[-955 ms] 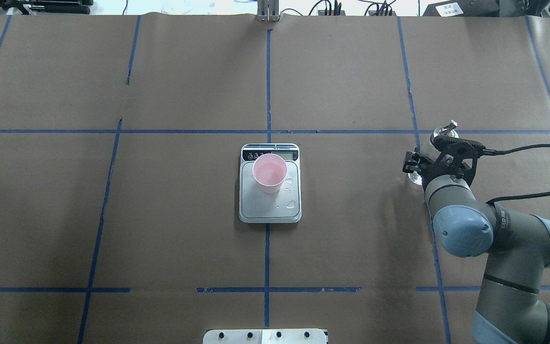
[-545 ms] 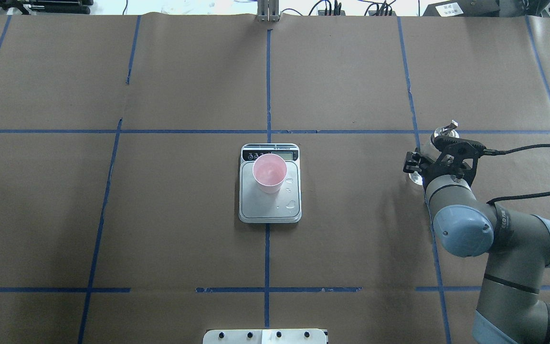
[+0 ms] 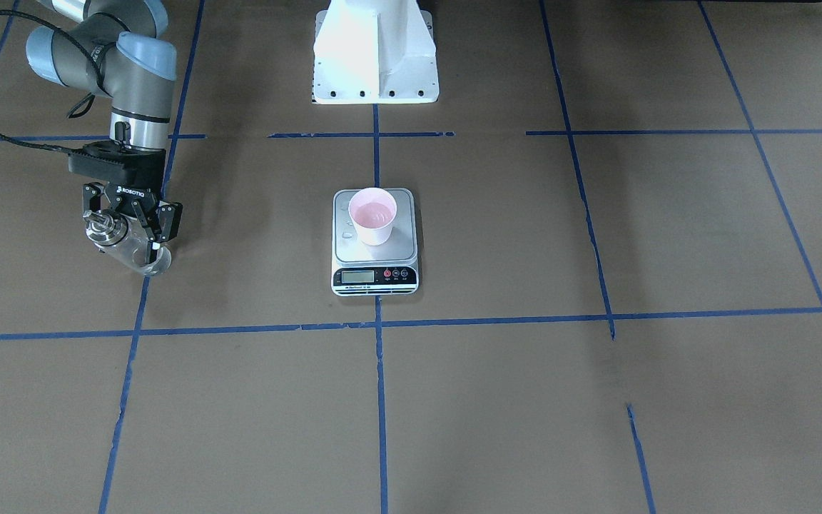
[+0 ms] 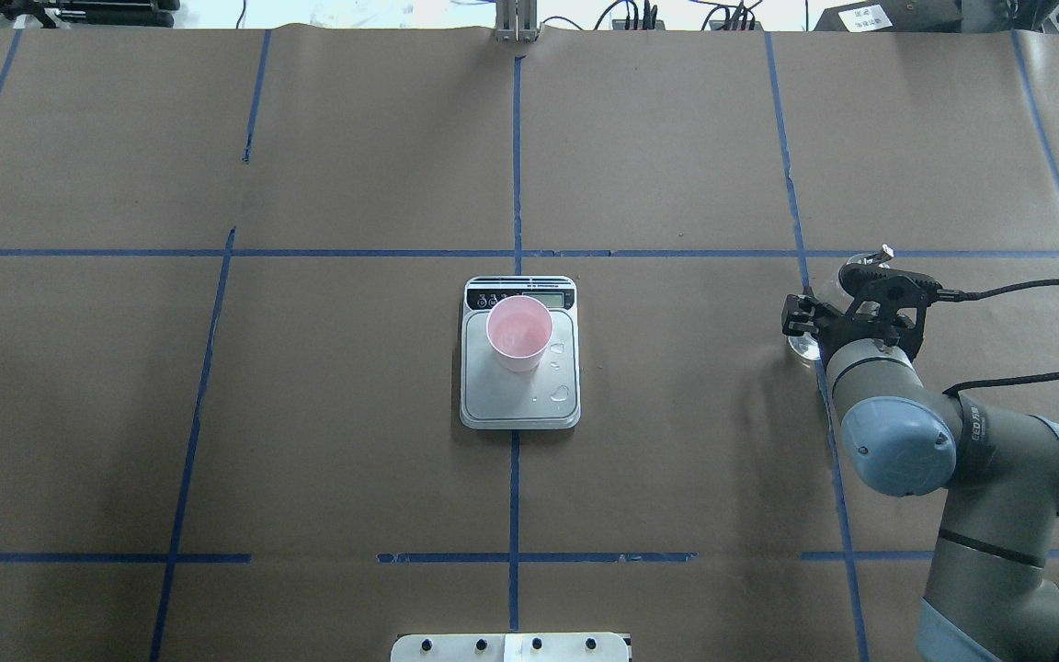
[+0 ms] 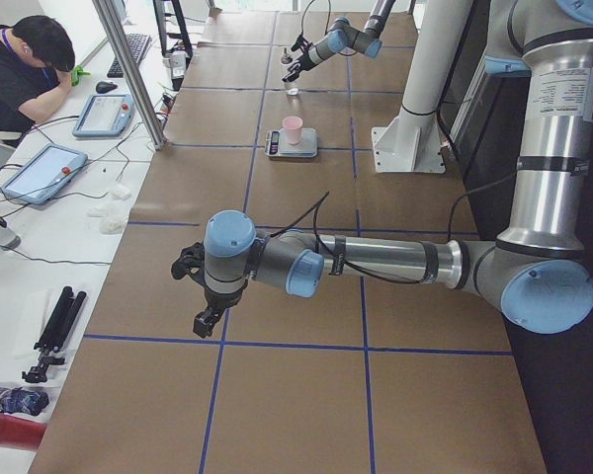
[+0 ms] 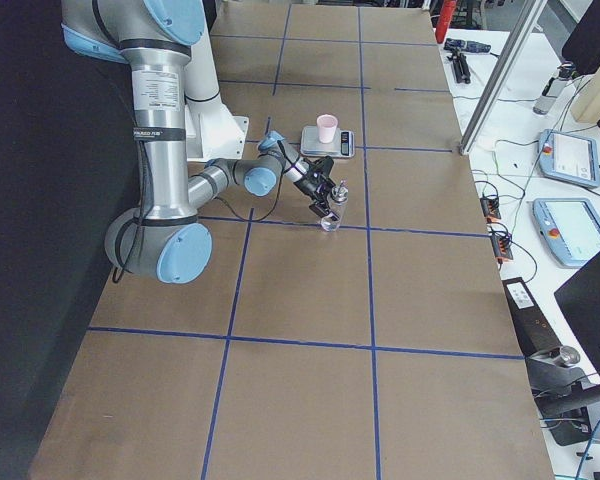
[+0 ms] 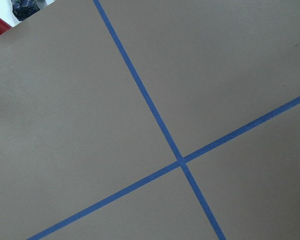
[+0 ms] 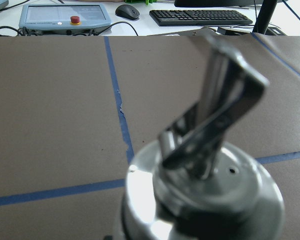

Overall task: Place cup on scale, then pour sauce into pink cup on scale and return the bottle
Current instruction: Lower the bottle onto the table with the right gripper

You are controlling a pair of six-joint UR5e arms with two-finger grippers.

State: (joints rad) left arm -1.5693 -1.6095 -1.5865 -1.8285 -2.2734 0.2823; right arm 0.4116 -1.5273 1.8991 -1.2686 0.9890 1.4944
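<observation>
The pink cup (image 4: 518, 331) stands upright on the silver scale (image 4: 520, 409) at the table's middle, with clear liquid in it and a few droplets (image 4: 562, 393) on the platform beside it. It also shows in the front view (image 3: 373, 214) on the scale (image 3: 375, 277). My right gripper (image 3: 129, 230) is opening around the clear glass bottle (image 3: 133, 251), upright on the paper far to the scale's right. Its silver collar and spout (image 8: 210, 130) fill the right wrist view. My left gripper (image 5: 206, 301) shows only in the left side view, and it is open.
Brown paper with blue tape lines (image 4: 516, 165) covers the table. The robot's white base (image 3: 375, 53) stands behind the scale. A person (image 5: 25, 64), tablets and a keyboard are on the bench past the table's far edge.
My right gripper with the bottle has shifted slightly right and towards the robot. The bottle's spout has moved with it. The cup and scale have not moved.
</observation>
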